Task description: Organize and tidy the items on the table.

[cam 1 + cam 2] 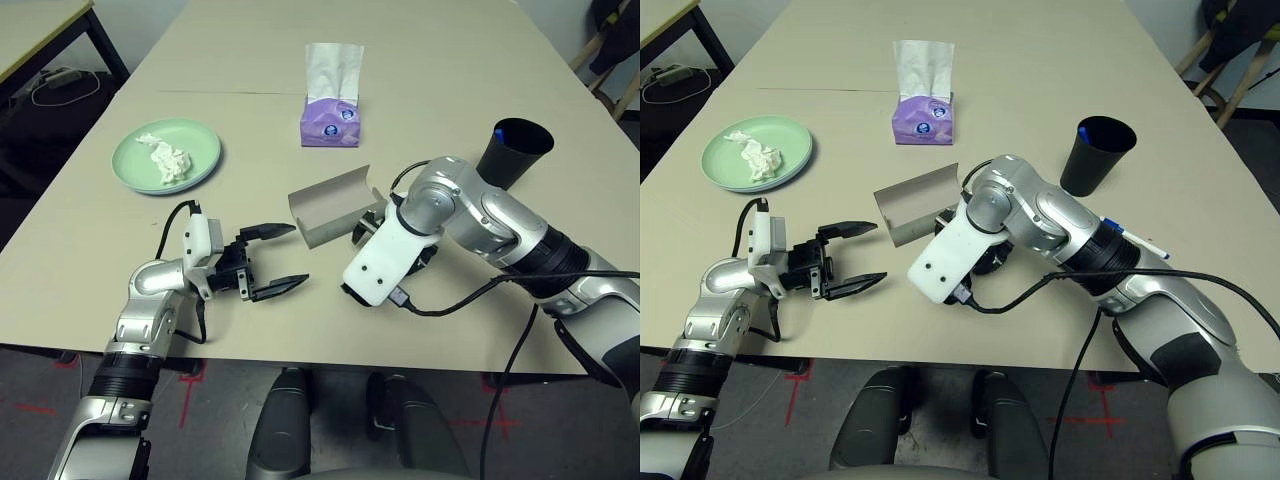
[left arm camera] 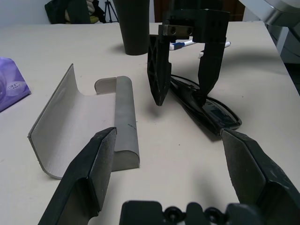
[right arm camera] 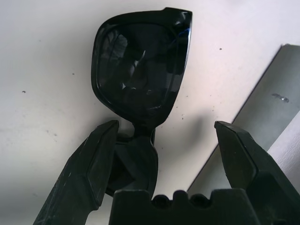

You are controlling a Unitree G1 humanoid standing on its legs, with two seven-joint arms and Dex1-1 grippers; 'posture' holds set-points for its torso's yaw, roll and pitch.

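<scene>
Hanging over the one pair of black sunglasses [image 3: 140, 61], the right gripper [image 3: 166, 123] has its fingers apart, with the bridge of the frame between them and nothing clamped; whether a fingertip touches the frame I cannot tell. The left gripper [image 1: 301, 252] is spread wide too, empty, pointing across at the right one. Between the two grippers sits one grey glasses case [image 1: 335, 205], open like a trough, a little farther from the robot than the left gripper's fingers and just beside the right gripper.

Farther out past the right gripper, the left wrist view shows two pens, a white and blue pen [image 2: 183, 45] and another pen [image 2: 228, 44] with a white end; in the right eye view one pen [image 1: 1135, 235] lies just beyond the right forearm. One black cup [image 1: 1098, 155] stands upright beyond that arm, something blue inside it (another pen, perhaps, but I cannot tell).

Out beyond the left gripper are two stacked plates, a mint green plate [image 1: 204, 145] on top of a pale blue plate [image 1: 165, 191], with one crumpled white tissue [image 1: 170, 160] on them. One purple tissue box [image 1: 330, 122], a sheet sticking up, stands beyond the case. All this is on the beige table [image 1: 240, 60]. The right forearm [image 1: 1040, 215] stands in the way between the robot's body and the cup.
</scene>
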